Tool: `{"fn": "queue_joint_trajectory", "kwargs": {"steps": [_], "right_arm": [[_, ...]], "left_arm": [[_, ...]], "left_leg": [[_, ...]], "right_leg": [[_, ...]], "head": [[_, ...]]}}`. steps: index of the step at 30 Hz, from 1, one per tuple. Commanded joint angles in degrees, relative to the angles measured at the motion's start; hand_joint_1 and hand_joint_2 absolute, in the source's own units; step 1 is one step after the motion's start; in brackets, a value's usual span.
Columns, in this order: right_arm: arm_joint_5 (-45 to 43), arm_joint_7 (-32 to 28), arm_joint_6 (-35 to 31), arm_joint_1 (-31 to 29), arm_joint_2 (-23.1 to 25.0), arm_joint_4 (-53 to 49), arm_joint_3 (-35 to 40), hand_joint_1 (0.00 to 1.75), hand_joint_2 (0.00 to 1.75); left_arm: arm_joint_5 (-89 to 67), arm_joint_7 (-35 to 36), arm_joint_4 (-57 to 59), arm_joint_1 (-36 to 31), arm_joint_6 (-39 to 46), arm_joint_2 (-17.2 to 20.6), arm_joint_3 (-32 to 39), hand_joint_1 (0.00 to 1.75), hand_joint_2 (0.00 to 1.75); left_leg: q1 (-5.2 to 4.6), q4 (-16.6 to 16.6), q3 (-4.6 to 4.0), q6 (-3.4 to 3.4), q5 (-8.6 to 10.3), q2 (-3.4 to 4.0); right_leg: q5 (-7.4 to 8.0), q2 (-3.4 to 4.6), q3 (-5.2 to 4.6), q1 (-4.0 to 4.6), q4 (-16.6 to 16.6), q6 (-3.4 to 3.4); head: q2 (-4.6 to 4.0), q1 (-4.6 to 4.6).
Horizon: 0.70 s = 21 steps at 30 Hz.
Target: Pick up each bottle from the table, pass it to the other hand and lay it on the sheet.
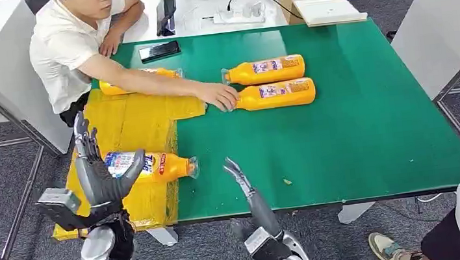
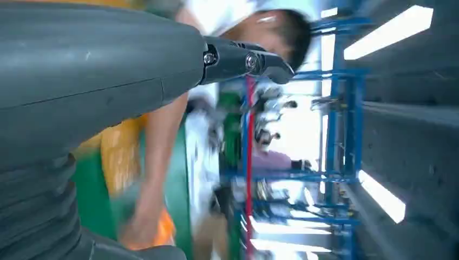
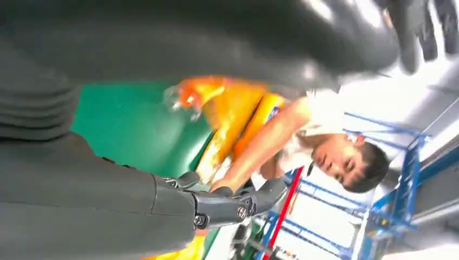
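My left hand (image 1: 99, 177) is raised upright over the near left corner of the desk, fingers spread and holding nothing, with an orange plastic bottle with a blue-and-white label (image 1: 153, 167) lying on its side just behind it on the crinkled yellow sheet (image 1: 128, 122); my right hand (image 1: 240, 176) reaches in low at the near edge, fingers straight, apart and empty. The green-topped desk (image 1: 371, 127) stands on grey carpet among white tables. A seated person in a white shirt (image 1: 67, 44) stretches an arm across the sheet, over a second orange bottle (image 1: 137, 82), to touch the nearer of two more orange bottles (image 1: 275, 94) lying side by side mid-desk.
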Motion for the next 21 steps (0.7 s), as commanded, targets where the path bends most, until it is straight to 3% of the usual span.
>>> {"fn": "queue_joint_trajectory", "kwargs": {"steps": [1, 6, 11, 16, 17, 21], "right_arm": [[9.0, 3.7, -8.0, 3.0, -6.6, -1.0, -14.2, 0.00, 1.75], [14.0, 4.0, -10.1, -0.3, -8.9, 3.6, -18.0, 0.00, 1.75], [22.8, 6.6, -13.3, -12.8, -14.8, 12.5, -20.2, 0.00, 1.75], [30.1, 11.4, -13.1, -19.4, -15.8, 21.3, -18.0, 0.00, 1.75], [30.7, 12.0, -12.9, -19.9, -15.8, 22.7, -17.6, 0.00, 0.00], [29.7, 12.3, -11.5, -21.0, -15.0, 26.6, -17.6, 0.00, 0.00]], "left_arm": [[3.0, 1.0, -11.2, 11.5, -1.1, -0.8, -1.8, 0.00, 1.75], [0.2, -0.7, -10.1, 12.0, 0.9, -0.9, -1.8, 0.00, 1.75], [-3.8, -1.7, -8.1, 11.2, 3.1, -0.4, -5.0, 0.00, 1.75], [-4.3, -2.1, -8.3, 12.1, 4.0, -0.7, -5.3, 0.00, 1.75], [-4.4, -2.1, -8.0, 12.1, 4.1, -0.8, -5.3, 0.00, 1.75], [-4.3, -1.3, -6.6, 11.7, 3.7, -0.9, -5.7, 0.00, 1.75]], "left_leg": [[0.02, -0.1, 0.22, -0.04, -0.13, 0.09], [-0.03, 0.0, 0.06, 0.02, -0.11, 0.01], [-0.06, 0.0, 0.03, 0.02, -0.08, 0.18], [-0.04, 0.0, 0.08, 0.07, -0.05, 0.31], [-0.03, 0.0, 0.12, 0.06, -0.04, 0.27], [0.02, -0.1, 0.22, 0.02, -0.06, 0.17]], "right_leg": [[-0.10, -0.02, 0.24, 0.04, -0.1, -0.08], [-0.03, -0.09, 0.11, 0.00, -0.1, -0.05], [0.05, 0.07, 0.04, -0.02, -0.1, -0.04], [0.10, 0.17, 0.10, 0.01, -0.1, -0.04], [0.09, 0.13, 0.14, 0.01, -0.2, -0.03], [0.03, 0.02, 0.25, 0.07, -0.2, -0.07]], "head": [[0.02, 0.00], [0.02, 0.00], [0.02, -0.04], [0.02, 0.00], [0.02, 0.00], [0.00, -0.02]]}}
